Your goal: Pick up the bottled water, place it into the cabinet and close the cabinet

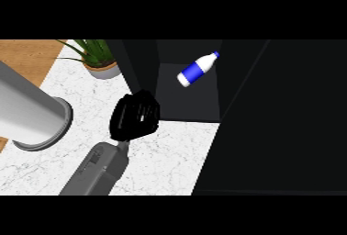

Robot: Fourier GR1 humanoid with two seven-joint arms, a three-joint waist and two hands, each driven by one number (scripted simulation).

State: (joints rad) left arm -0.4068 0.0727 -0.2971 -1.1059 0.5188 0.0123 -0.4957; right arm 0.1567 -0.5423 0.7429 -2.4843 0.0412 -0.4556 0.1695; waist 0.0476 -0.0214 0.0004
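I see bottle (pixel 198 69) lying tilted inside cabinet (pixel 190 108); left hand (pixel 136 115) at cabinet's left edge, holding nothing, fingers: cannot tell; table (pixel 169 147) below

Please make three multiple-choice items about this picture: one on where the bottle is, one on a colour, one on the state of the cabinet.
1. Where is the bottle?
A. inside the cabinet
B. on the counter beside the plant
C. in the hand

2. What colour is the bottle's label?
A. red
B. blue
C. green

3. What is the cabinet's state?
A. shut
B. open
C. hidden

Answers:
1 A, it lies tilted in the dark compartment.
2 B, a blue band wraps the white bottle.
3 B, the inside shows, and the left hand is at its left edge.
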